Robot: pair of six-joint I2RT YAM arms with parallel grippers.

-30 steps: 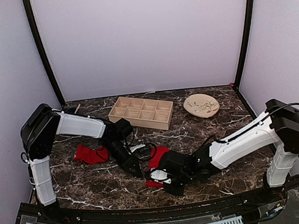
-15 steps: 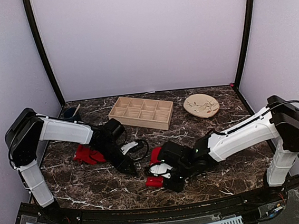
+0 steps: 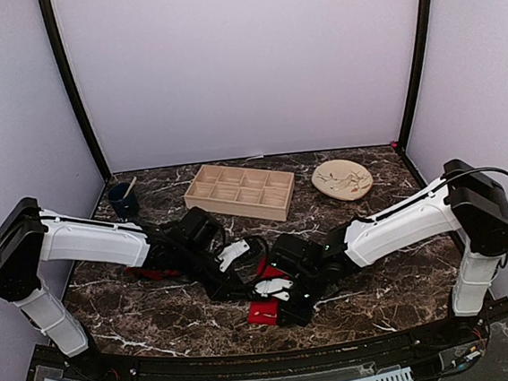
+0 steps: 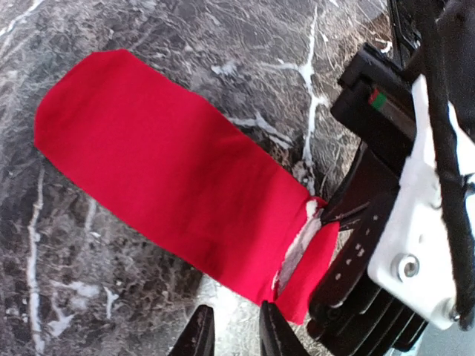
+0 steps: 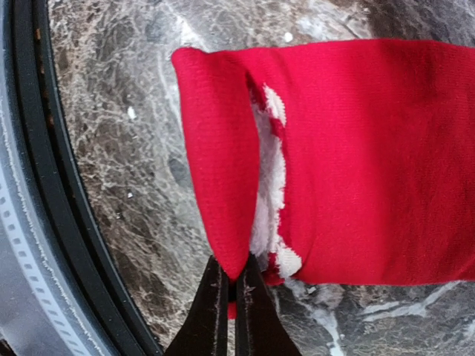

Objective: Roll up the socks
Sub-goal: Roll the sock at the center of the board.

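One red sock [image 4: 171,178] lies flat on the marble table, its end folded back so a white lining shows [image 5: 269,200]. My right gripper [image 5: 231,293] is shut on the folded red edge of this sock [image 3: 264,312], close to the table's front rim. My left gripper [image 4: 234,335] hovers just off the sock's near edge; its jaws stand a little apart with nothing between them. From above, the left gripper [image 3: 242,286] sits right beside the right gripper [image 3: 273,297]. A second red sock [image 3: 145,273] lies further left, mostly hidden behind my left arm.
A wooden compartment tray [image 3: 241,192] stands at the back centre, a beige plate [image 3: 343,180] at the back right, and a dark cup [image 3: 124,199] with a stick at the back left. The black front rail [image 5: 44,185] runs close beside the right gripper.
My left arm has shifted, raising its gripper a little beside the held sock and covering most of the second sock. The right gripper keeps its pinch and has shifted slightly.
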